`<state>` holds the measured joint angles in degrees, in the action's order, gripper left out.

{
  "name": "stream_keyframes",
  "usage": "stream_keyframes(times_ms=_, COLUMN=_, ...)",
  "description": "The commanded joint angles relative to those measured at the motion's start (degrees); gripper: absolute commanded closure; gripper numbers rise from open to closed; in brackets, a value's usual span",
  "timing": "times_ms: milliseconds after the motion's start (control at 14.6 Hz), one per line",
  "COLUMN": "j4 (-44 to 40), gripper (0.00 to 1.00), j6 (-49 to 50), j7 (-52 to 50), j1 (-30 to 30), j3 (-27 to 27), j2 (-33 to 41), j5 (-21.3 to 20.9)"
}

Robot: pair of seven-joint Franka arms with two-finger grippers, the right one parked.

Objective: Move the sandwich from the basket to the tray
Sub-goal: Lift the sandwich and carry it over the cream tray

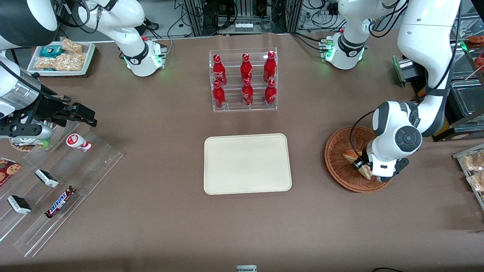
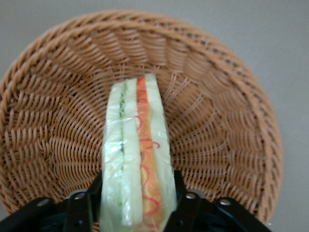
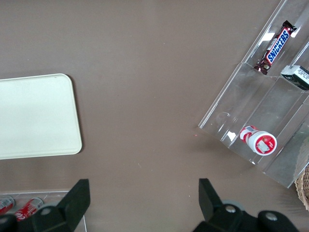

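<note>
The sandwich (image 2: 137,154) is a wrapped wedge of white bread with green and orange filling, standing on edge in the brown wicker basket (image 2: 217,96). My gripper (image 2: 137,205) is down in the basket with its black fingers (image 2: 186,205) pressed on both bread faces, shut on the sandwich. In the front view the gripper (image 1: 365,170) is in the basket (image 1: 336,158) toward the working arm's end of the table, and the sandwich (image 1: 351,155) shows partly beside the wrist. The cream tray (image 1: 247,163) lies flat at the table's middle, bare; it also shows in the right wrist view (image 3: 36,116).
A clear rack of red bottles (image 1: 244,80) stands farther from the camera than the tray. A clear stepped stand with snack bars (image 1: 56,181) lies toward the parked arm's end. A white tray of snacks (image 1: 62,56) and metal pans (image 1: 467,98) sit at the table's ends.
</note>
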<state>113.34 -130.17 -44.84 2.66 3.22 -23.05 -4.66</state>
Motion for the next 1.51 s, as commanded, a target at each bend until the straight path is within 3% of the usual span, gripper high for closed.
stream_keyframes(times_ms=0, j4=-2.5, gripper=1.0, j6=8.05, j7=-0.86, j1=0.5, j3=0.21, j2=5.62, j5=-1.23)
stream_keyframes(times_ms=205, j4=-15.03, gripper=1.0, j6=24.12, j7=-2.96, j1=0.94, j3=6.24, j2=7.67, j5=-0.35)
stream_keyframes(times_ms=342, j4=-21.03, gripper=1.0, j6=27.59, j7=-7.87, j1=2.07, j3=12.31, j2=6.01, j5=-0.96)
stream_keyframes(times_ms=411, j4=-22.88, gripper=0.98, j6=27.25, j7=-9.2, j1=4.43, j3=15.39, j2=4.0, j5=-2.19)
stream_keyframes(times_ms=548, j4=-25.96, gripper=0.97, j6=23.49, j7=-11.57, j1=13.55, j3=16.38, j2=-1.36, j5=-9.28)
stream_keyframes(times_ms=822, j4=-34.57, gripper=0.97, j6=15.23, j7=-13.95, j1=24.39, j3=15.86, j2=-13.49, j5=-13.17)
stream_keyframes(times_ms=1096, j4=-38.9, gripper=0.95, j6=11.08, j7=-16.06, j1=28.36, j3=15.77, j2=-22.12, j5=-20.81)
stream_keyframes(times_ms=1370, j4=-36.36, gripper=0.88, j6=6.79, j7=-17.03, j1=29.33, j3=15.77, j2=-23.8, j5=-22.41)
stream_keyframes(times_ms=1438, j4=-34.87, gripper=0.77, j6=3.72, j7=-17.12, j1=29.24, j3=15.77, j2=-23.62, j5=-22.41)
